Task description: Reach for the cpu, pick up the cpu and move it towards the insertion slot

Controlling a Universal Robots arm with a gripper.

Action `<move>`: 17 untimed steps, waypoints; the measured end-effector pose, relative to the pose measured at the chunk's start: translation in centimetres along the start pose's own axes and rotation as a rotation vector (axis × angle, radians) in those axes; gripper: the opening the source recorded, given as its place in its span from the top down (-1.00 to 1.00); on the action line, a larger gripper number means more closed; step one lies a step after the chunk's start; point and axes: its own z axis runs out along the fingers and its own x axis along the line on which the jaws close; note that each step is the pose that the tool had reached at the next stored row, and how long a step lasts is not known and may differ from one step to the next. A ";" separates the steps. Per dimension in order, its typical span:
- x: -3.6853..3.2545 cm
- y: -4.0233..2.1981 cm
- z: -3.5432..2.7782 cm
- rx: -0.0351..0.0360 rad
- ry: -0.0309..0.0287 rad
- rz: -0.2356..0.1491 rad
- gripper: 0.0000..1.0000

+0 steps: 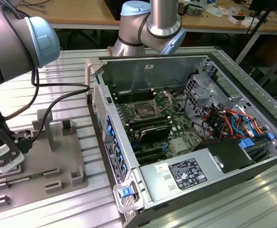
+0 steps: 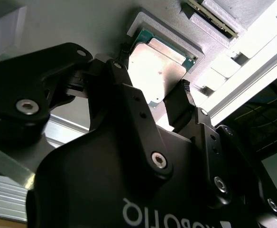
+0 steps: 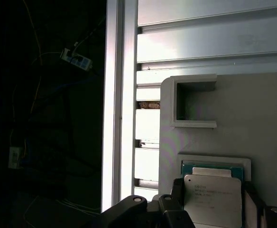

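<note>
Straddling the cpu (image 2: pixel 163 56) with my gripper (image 2: pixel 152 71) closed on it, one finger beside each opposite edge, I hang straight over it. It lies flat in its tray (image 3: pixel 252 118) recess, with the insertion slot (image 1: pixel 143 111) well apart toward the exterior view's right.

On the ribbed aluminium bench (image 1: pixel 67 76), a grey plastic tray (image 1: pixel 58 168) lay at the exterior view's left. An open metal computer case (image 1: pixel 148 71) stood just beside it at the exterior view's right. The square metal-framed insertion slot (image 1: pixel 143 111) sat on a green circuit board (image 1: pixel 176 126) inside the case. The flat square silvery cpu (image 3: pixel 213 199) lay in a tray recess, with the jaws closed on it.
</note>
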 end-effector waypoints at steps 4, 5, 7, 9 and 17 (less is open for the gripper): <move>0.01 0.01 -0.14 0.0002 0.0004 0.000 -0.09; 0.01 0.01 -0.18 0.0000 0.0001 0.000 -0.09; 0.01 0.02 -0.29 0.0000 0.0000 0.000 -0.09; 0.01 0.03 -0.52 0.0000 0.0001 0.000 -0.09; 0.01 0.03 -0.57 0.0000 0.0000 0.000 -0.09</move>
